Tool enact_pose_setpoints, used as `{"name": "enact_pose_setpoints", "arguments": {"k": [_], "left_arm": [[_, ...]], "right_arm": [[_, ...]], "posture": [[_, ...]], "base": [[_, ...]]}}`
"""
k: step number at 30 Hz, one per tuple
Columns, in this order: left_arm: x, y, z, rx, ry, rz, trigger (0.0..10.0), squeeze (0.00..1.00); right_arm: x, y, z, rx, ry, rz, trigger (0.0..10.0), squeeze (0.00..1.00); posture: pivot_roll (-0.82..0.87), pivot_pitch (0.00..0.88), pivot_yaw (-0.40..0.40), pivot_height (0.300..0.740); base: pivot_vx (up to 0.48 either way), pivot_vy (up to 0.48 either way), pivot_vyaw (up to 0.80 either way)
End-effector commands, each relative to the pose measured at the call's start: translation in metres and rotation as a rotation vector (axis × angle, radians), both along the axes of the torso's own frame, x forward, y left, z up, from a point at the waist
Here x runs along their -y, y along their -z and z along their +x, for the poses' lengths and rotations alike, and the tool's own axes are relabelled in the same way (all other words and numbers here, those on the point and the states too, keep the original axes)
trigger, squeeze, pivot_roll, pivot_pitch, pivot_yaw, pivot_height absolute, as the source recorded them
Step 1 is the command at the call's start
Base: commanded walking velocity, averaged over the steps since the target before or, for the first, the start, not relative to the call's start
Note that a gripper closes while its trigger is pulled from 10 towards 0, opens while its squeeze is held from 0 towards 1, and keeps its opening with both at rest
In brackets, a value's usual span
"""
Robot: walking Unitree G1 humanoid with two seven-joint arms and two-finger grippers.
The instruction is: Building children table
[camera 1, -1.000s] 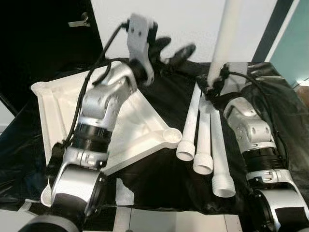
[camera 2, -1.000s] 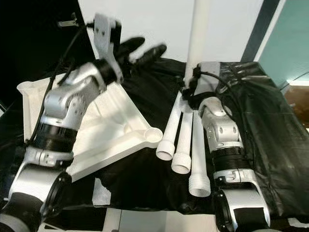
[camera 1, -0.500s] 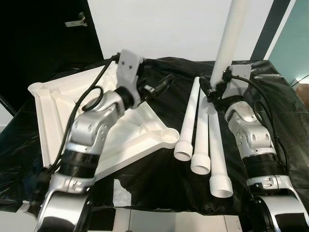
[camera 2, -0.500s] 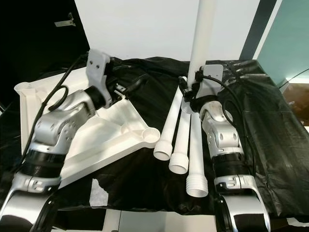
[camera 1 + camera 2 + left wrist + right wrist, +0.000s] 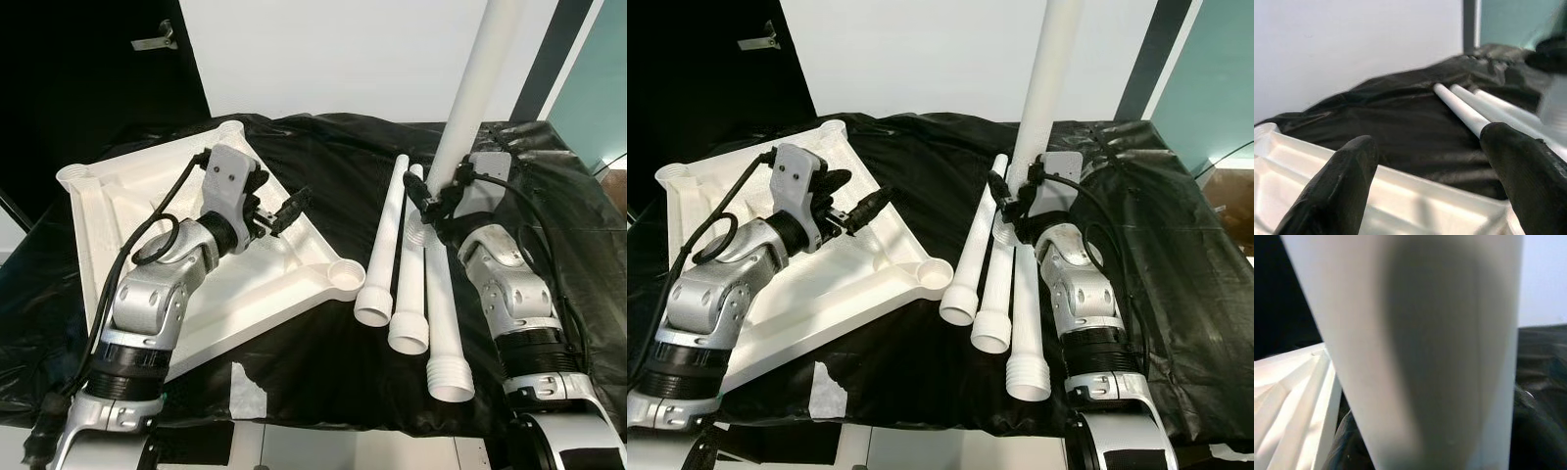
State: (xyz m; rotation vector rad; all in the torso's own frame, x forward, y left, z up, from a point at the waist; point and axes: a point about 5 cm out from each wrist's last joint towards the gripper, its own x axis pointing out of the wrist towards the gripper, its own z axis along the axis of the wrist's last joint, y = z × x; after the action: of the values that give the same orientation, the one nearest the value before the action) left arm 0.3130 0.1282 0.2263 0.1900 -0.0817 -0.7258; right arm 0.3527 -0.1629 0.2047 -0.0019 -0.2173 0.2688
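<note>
We are looking at a white wall (image 5: pixel 333 54). A black door (image 5: pixel 88 78) is standing on its left, and a black sheet (image 5: pixel 323 362) is covering the table.

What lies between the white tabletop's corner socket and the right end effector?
Three white legs lie side by side on the black sheet, seen in both eye views.

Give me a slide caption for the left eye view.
Right end effector holds a table leg upright beside three legs.
</note>
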Motion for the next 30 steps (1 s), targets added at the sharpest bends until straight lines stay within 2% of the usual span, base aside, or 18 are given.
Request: {"name": "enact_pose_setpoints", "arguments": {"k": [1, 10, 12, 15, 16, 18, 21, 27, 30], "left_arm": [[0.004, 0.005, -0.007, -0.005, 0.081, 0.045, 10.0, 0.00], [0.006, 0.030, -0.027, -0.081, 0.188, 0.128, 10.0, 0.00], [0.006, 0.030, -0.027, -0.081, 0.188, 0.128, 10.0, 0.00], [0.008, 0.038, -0.035, -0.112, 0.223, 0.156, 10.0, 0.00], [0.008, 0.038, -0.035, -0.112, 0.223, 0.156, 10.0, 0.00], [0.008, 0.043, -0.040, -0.131, 0.233, 0.181, 10.0, 0.00], [0.007, 0.045, -0.041, -0.133, 0.233, 0.188, 10.0, 0.00], [0.004, 0.054, -0.046, -0.161, 0.211, 0.210, 10.0, 0.00], [0.004, 0.054, -0.047, -0.162, 0.211, 0.208, 10.0, 0.00]], "right_arm": [[-0.008, 0.000, 0.000, 0.021, -0.047, 0.006, 10.0, 0.00], [-0.034, 0.000, 0.004, 0.049, -0.190, 0.033, 10.0, 0.00], [-0.034, 0.000, 0.004, 0.049, -0.190, 0.033, 10.0, 0.00], [-0.048, 0.002, 0.007, 0.030, -0.259, 0.062, 10.0, 0.00], [-0.048, 0.002, 0.007, 0.030, -0.259, 0.062, 10.0, 0.00], [-0.066, 0.008, 0.009, -0.001, -0.314, 0.073, 10.0, 0.00], [-0.071, 0.010, 0.009, -0.008, -0.324, 0.071, 10.0, 0.00], [-0.095, 0.025, 0.000, -0.061, -0.419, 0.065, 10.0, 0.00], [-0.097, 0.028, -0.002, -0.070, -0.425, 0.066, 10.0, 0.00]], "posture": [[0.01, 0.000, -0.013, 0.740], [0.02, 0.000, -0.012, 0.740], [0.02, 0.000, -0.012, 0.740], [0.03, 0.000, -0.014, 0.740], [0.03, 0.000, -0.014, 0.740], [0.04, 0.000, -0.026, 0.740], [0.04, 0.000, -0.026, 0.740], [0.05, 0.004, -0.037, 0.740], [0.05, 0.006, -0.038, 0.740]], "base": [[0.000, 0.000, 0.00], [0.000, 0.000, 0.00], [0.000, 0.000, 0.00], [0.000, 0.000, 0.00], [0.000, 0.000, 0.00], [0.000, 0.000, 0.00], [0.000, 0.000, 0.00], [0.000, 0.000, 0.00], [0.000, 0.000, 0.00]]}}
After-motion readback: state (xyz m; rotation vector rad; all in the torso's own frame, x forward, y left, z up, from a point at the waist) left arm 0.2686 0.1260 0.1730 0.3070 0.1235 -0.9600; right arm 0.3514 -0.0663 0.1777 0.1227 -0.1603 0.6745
